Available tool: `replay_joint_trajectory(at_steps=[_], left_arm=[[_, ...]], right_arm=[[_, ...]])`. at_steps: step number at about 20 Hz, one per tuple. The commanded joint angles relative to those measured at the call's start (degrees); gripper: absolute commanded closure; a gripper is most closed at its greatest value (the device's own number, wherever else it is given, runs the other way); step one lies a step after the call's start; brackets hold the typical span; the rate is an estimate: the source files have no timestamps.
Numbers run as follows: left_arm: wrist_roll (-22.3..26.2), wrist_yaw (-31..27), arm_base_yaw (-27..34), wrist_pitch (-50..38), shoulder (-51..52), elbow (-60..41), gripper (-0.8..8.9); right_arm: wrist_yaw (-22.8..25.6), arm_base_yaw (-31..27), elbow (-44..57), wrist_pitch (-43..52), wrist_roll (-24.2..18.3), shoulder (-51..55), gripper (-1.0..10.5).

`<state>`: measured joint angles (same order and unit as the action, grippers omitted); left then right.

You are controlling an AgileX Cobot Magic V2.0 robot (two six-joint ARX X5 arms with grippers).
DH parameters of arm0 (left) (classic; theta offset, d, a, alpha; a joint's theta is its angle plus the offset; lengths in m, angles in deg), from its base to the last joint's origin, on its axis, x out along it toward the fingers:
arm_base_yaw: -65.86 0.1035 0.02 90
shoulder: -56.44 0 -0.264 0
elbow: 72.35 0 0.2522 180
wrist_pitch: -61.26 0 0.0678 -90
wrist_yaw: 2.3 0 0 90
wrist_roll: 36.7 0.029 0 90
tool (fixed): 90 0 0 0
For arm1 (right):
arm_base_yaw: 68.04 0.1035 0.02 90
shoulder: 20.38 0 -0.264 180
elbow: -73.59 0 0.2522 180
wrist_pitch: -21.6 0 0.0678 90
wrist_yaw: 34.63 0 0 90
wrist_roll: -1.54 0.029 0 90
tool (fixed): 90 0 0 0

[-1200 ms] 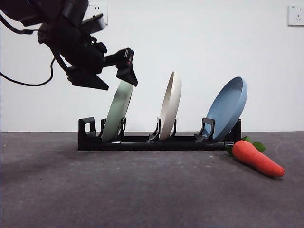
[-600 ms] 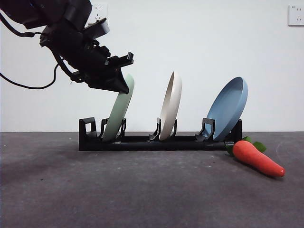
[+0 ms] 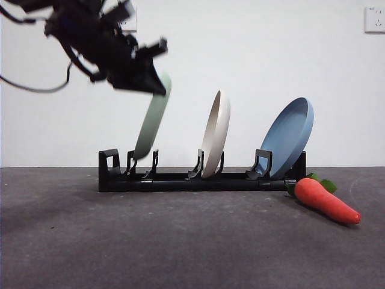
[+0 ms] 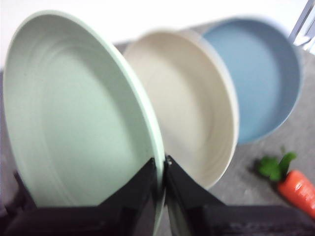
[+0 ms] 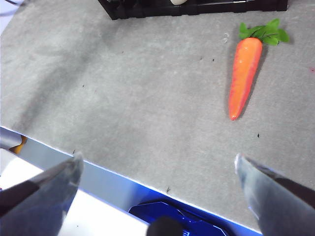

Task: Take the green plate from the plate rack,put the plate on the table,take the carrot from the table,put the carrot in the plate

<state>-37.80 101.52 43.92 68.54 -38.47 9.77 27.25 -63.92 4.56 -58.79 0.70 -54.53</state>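
Observation:
My left gripper [image 3: 157, 85] is shut on the upper rim of the green plate [image 3: 150, 120] and holds it raised, its lower edge at the top of the left slot of the plate rack [image 3: 180, 179]. In the left wrist view the jaws pinch the green plate's rim [image 4: 74, 113] between them, gripper [image 4: 161, 167]. The carrot [image 3: 325, 200] lies on the table [image 3: 180, 241] right of the rack; it also shows in the right wrist view [image 5: 244, 73]. My right gripper [image 5: 157, 169] is open above the table's near edge, away from the carrot.
A cream plate [image 3: 215, 133] stands in the rack's middle slot and a blue plate [image 3: 289, 137] leans in the right slot. Both show behind the green plate in the left wrist view, cream plate [image 4: 192, 103], blue plate [image 4: 256, 73]. The table's front edge [image 5: 123, 172] runs below the right gripper.
The left gripper closed onto the green plate's top rim and has lifted it upward, almost out of its slot. The other plates and the carrot have not moved.

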Motion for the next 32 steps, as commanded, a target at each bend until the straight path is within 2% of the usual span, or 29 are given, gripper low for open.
replay_joint_trajectory(at_steps=[1,4,6,10,12,15,21,26,32], left_arm=[[0.81,0.17,0.17,-0.83,2.78,0.39,8.22],[0.74,1.46,-0.31,4.28,7.93,0.39,8.22],[1.55,1.92,-1.44,11.13,12.63,0.39,8.21],[7.8,2.67,-6.88,28.09,22.8,0.39,8.21],[10.56,-0.87,-11.39,35.39,25.86,0.39,8.21],[17.11,-11.76,-20.46,44.28,25.0,0.37,8.21],[21.22,-20.79,-32.54,46.66,11.52,0.37,8.2],[22.34,-22.91,-33.64,43.87,-1.84,0.37,8.2],[22.29,-24.61,-33.73,41.03,-7.78,0.37,8.21]], right_arm=[[-0.04,0.07,-0.17,0.13,0.31,0.02,4.1],[-0.04,0.07,-0.17,0.15,0.31,0.02,4.1],[-0.04,0.07,-0.17,0.22,0.31,0.02,4.1],[-0.04,0.07,-0.17,0.42,0.31,-0.85,4.1],[-0.04,0.07,-0.17,0.55,0.31,-1.4,4.1],[-0.07,0.07,-0.17,0.61,0.31,-2.38,4.1],[-0.09,0.07,-0.17,0.63,-0.17,-3.37,4.1],[-0.09,0.07,-0.17,0.59,-0.17,-3.34,4.1],[-0.07,0.07,-0.17,0.66,-0.76,-3.78,4.1]])
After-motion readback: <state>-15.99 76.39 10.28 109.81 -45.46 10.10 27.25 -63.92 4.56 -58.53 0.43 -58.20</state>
